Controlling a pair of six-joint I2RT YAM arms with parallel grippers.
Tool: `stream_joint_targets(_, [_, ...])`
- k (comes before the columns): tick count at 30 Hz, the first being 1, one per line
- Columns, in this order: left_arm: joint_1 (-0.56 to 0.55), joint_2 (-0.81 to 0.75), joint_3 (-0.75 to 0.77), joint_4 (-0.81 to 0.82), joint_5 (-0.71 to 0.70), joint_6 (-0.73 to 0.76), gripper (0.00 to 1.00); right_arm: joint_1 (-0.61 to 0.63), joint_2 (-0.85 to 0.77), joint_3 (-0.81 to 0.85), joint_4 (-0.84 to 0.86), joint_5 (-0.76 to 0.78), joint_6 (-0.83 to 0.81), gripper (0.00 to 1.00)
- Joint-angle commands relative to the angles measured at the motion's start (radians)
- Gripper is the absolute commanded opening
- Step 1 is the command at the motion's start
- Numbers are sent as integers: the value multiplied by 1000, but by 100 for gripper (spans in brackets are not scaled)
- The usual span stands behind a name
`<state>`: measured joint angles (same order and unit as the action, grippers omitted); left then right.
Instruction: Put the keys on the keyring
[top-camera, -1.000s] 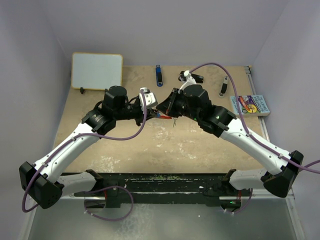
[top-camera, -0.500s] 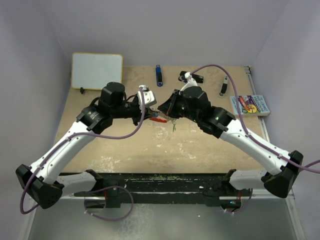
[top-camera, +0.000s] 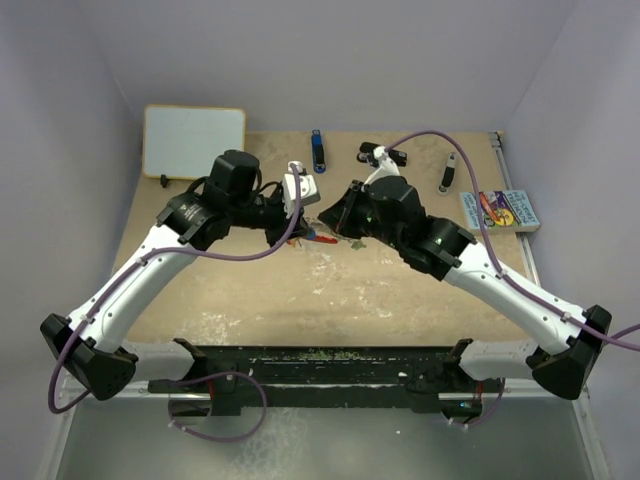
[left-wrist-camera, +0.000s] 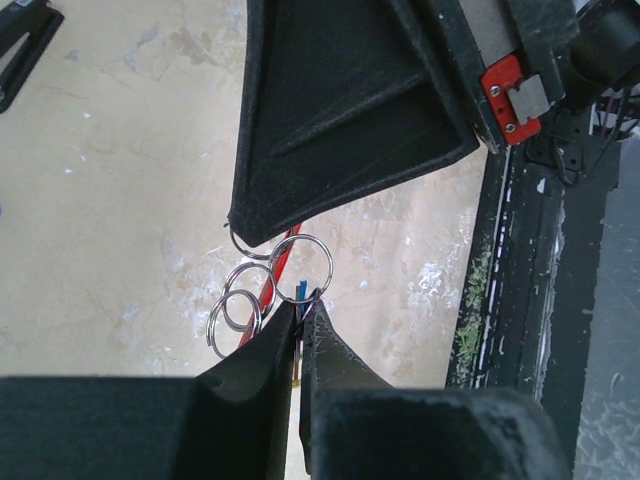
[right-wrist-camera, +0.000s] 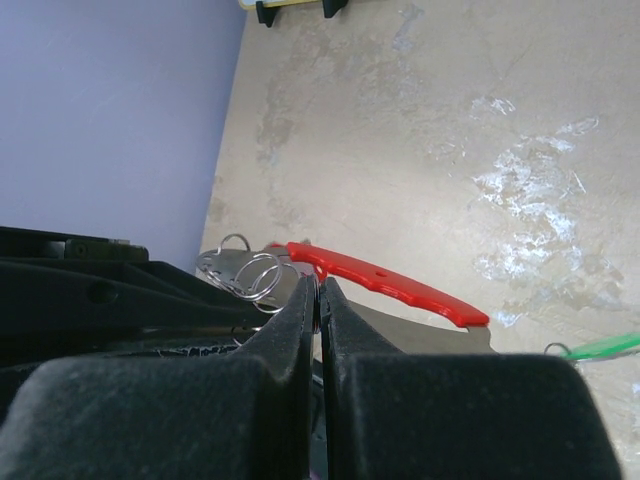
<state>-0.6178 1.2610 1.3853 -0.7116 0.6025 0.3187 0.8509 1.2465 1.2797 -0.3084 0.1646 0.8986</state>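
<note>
The keyring (right-wrist-camera: 385, 282), a red crescent clip on a silvery metal plate, hangs well above the table between both arms; in the top view the keyring (top-camera: 320, 239) shows as a red sliver. My right gripper (right-wrist-camera: 318, 285) is shut on its edge below the red crescent. Several silver rings (left-wrist-camera: 245, 300) dangle from it. My left gripper (left-wrist-camera: 300, 308) is shut on a thin key with a blue tag (left-wrist-camera: 300, 291) right at one ring. A green tag (right-wrist-camera: 600, 347) of another of the keys pokes in at the right. The right gripper's finger (left-wrist-camera: 340, 120) looms just above my left fingertips.
At the back stand a whiteboard (top-camera: 194, 141), a blue-and-black stick (top-camera: 318, 152), a black stapler (top-camera: 386, 155) and a dark pen (top-camera: 448, 172). A colourful book (top-camera: 500, 210) lies at the right edge. The black rail (left-wrist-camera: 520, 300) runs along the near edge.
My left gripper has closed from slightly open and shifted a little up and to the right, close against the right gripper. The right gripper has kept its grip on the keyring.
</note>
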Motion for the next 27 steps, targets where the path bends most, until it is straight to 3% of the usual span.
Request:
stream_joint_targets(1, [-4, 27, 97, -107, 64, 54, 4, -3, -55, -12, 26, 32, 1, 0])
stream_joint_targets(11, [-6, 100, 206, -249, -6, 104, 4, -3, -86, -7, 12, 48, -5, 0])
stream_joint_targets(27, [-5, 159, 249, -244, -28, 97, 4, -3, -76, 21, 20, -7, -33, 0])
